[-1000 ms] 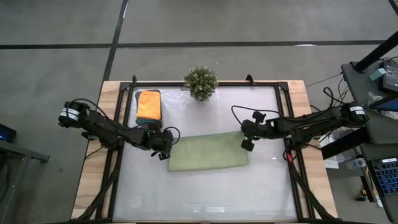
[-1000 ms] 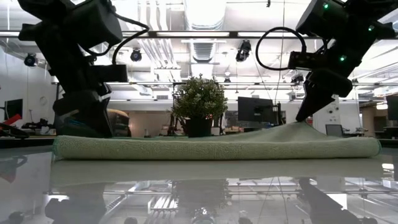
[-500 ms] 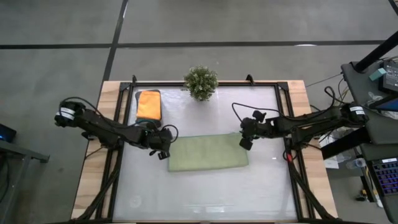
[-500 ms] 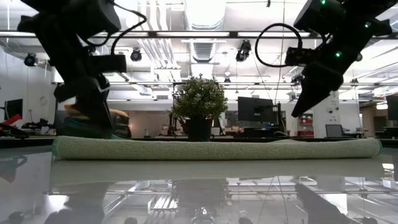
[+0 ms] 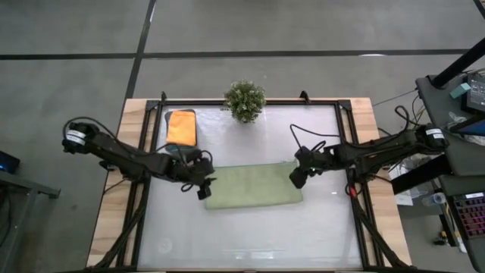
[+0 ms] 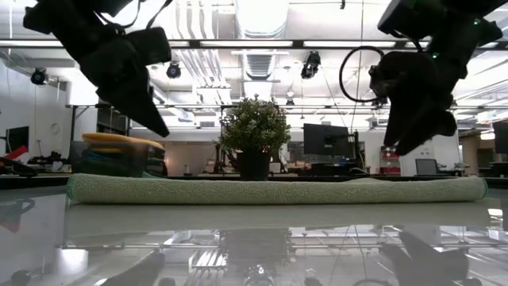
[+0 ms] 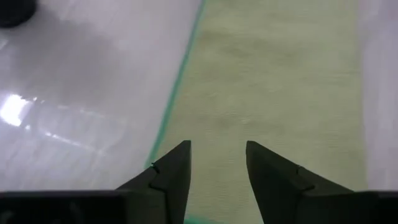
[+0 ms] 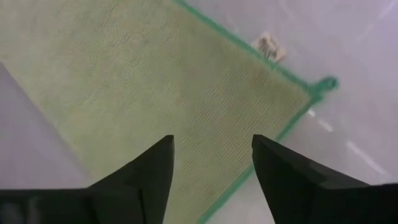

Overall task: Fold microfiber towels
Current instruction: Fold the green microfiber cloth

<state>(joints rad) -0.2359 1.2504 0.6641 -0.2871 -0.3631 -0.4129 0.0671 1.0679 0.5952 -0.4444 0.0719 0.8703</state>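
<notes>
High view, cloth: a pale sage-green microfiber towel point(image 5: 253, 186), folded into a long flat rectangle, lies at the centre of the glossy white desk point(image 5: 250, 235).
High view, left tool: the left tool point(image 5: 203, 187) sits at the towel's left end, empty.
High view, right tool: the right tool point(image 5: 296, 177) is at the towel's upper right corner, holding nothing.
High view, stack: a bright orange folded cloth point(image 5: 182, 127) tops a pile in the upper left of the desk, beside a small bushy green plant point(image 5: 245, 99) at top centre.
Low view: and here the green towel point(image 6: 274, 191) runs flat across the middle; both tools hang above its ends, clear of it. The orange cloth point(image 6: 119, 140) shows at left on the stack.
Left wrist view: two dark fingers point(image 7: 171, 171) stand apart, nothing between them, the towel point(image 7: 273, 87) with its teal edge beneath.
Right wrist view: fingers point(image 8: 152, 168) spread wide, empty, over the towel point(image 8: 155, 87); a small white tag point(image 8: 269, 45) shows by its corner.
</notes>
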